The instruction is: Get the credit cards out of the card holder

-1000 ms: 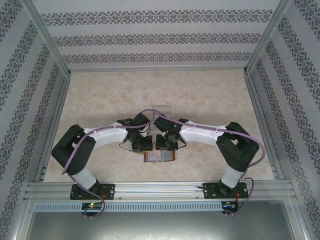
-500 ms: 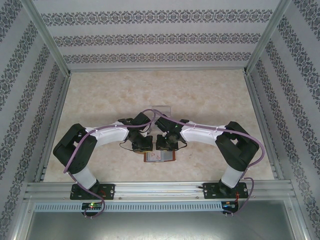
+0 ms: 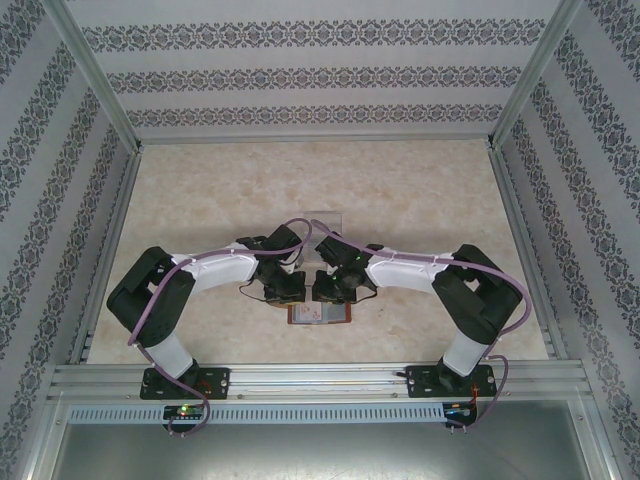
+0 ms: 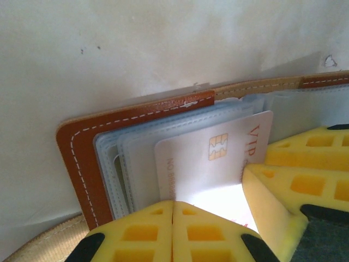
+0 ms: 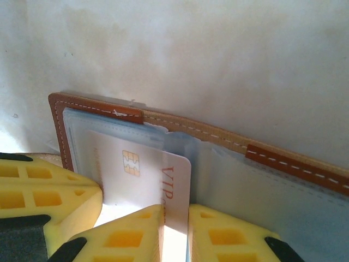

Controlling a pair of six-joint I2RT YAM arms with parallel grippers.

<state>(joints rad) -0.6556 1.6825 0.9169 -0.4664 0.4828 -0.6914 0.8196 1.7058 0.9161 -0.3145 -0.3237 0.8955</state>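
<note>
The right gripper (image 5: 174, 214) is closing on the edge of a white credit card (image 5: 122, 180) that protrudes from the card holder (image 5: 95, 106). The left gripper (image 4: 173, 210) is clamped shut and pressed on the holder's clear sleeves (image 4: 136, 147). The holder is laid open on the table (image 3: 420, 190).

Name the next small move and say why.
Probably close the right gripper on the card and slide it out: the card's edge sits between its jaws, the card is partly out of the holder, and the shut left gripper rests on the holder.
</note>
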